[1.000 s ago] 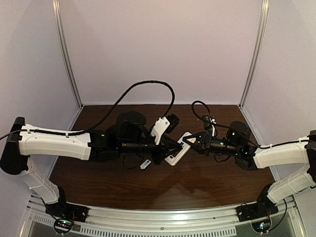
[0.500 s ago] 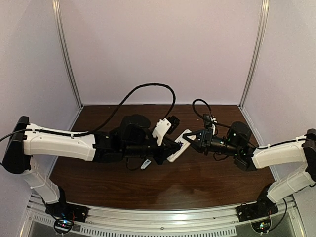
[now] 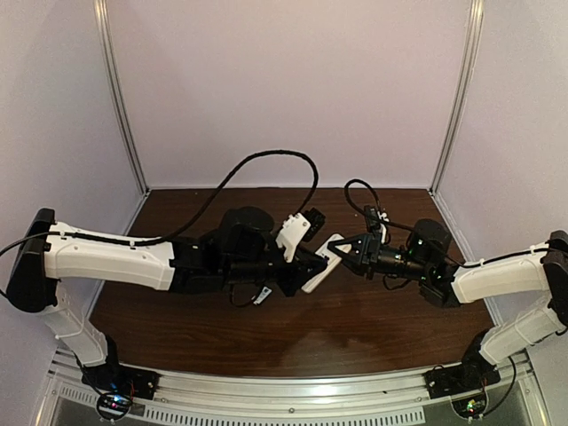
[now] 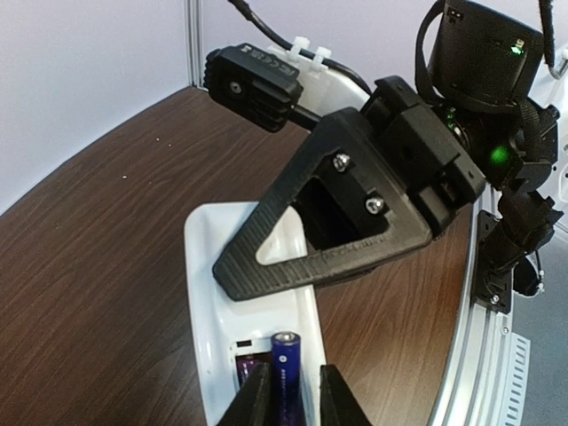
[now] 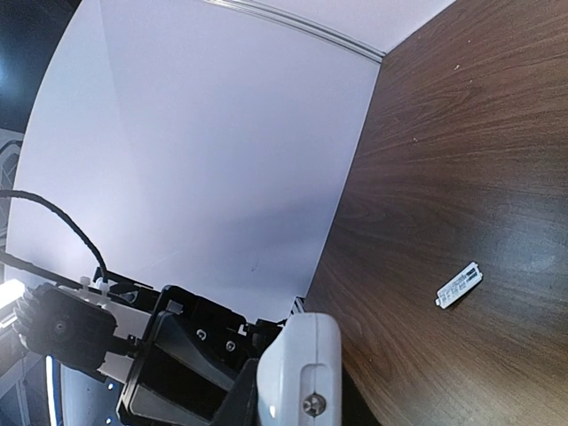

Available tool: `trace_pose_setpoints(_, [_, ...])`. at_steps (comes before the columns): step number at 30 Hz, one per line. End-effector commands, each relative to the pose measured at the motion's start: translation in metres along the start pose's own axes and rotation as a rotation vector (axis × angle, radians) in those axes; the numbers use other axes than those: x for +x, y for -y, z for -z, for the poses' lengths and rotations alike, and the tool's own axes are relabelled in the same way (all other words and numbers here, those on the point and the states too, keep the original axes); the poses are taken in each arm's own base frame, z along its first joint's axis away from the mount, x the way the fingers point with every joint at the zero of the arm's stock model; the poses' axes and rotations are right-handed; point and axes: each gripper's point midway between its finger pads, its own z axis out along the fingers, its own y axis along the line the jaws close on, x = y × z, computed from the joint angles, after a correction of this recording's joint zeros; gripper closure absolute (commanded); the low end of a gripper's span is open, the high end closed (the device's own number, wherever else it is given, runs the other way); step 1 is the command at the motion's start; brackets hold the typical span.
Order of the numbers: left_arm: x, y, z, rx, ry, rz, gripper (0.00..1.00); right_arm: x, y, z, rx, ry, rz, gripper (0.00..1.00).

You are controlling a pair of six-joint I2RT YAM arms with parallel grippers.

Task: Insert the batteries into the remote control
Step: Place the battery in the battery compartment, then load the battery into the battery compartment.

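Above the middle of the counter [image 3: 373,328], the right tool [image 3: 340,252] is clamping the far right end of the remote control [image 4: 213,293], holding it off the wood. The left tool [image 4: 288,399] is open around a battery [image 4: 284,348] over the compartment at the remote's near left end. A white cover piece [image 5: 459,285] is lying on the counter, apart.
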Motion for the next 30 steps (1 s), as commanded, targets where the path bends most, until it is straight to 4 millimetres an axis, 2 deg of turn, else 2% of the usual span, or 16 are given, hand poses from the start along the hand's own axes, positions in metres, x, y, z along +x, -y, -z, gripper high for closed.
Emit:
trace_pose_setpoints(1, [0.007,-0.011,-0.002,-0.055,-0.029,-0.010,0.77,0.001,-0.024,-0.001,-0.078,-0.013,0.036,1.00])
trace_pose_setpoints(6, [0.005,-0.013,0.003,-0.065,-0.026,-0.015,0.65,0.001,-0.023,-0.002,-0.069,-0.026,0.038,1.00])
trace_pose_setpoints(10, [-0.005,-0.014,0.013,-0.070,-0.005,-0.040,0.55,0.005,-0.019,-0.004,-0.052,-0.055,0.041,1.00])
trace_pose_setpoints(15, [-0.025,-0.014,0.044,-0.046,0.048,-0.106,0.33,0.020,-0.008,-0.007,-0.005,-0.149,0.055,1.00])
trace_pose_setpoints(17, [-0.026,-0.007,0.059,0.000,0.064,-0.190,0.28,0.026,-0.005,-0.008,0.007,-0.193,0.060,1.00])
trace_pose_setpoints(20, [-0.018,0.019,0.082,0.152,0.082,-0.380,0.28,0.035,-0.004,-0.010,0.021,-0.261,0.069,1.00])
trace_pose_setpoints(24, [0.005,0.030,0.096,0.239,0.067,-0.553,0.36,0.044,-0.009,-0.015,0.024,-0.330,0.085,1.00])
trace_pose_setpoints(30, [0.018,0.047,0.090,0.320,0.047,-0.678,0.54,0.062,-0.013,-0.026,0.025,-0.416,0.082,1.00])
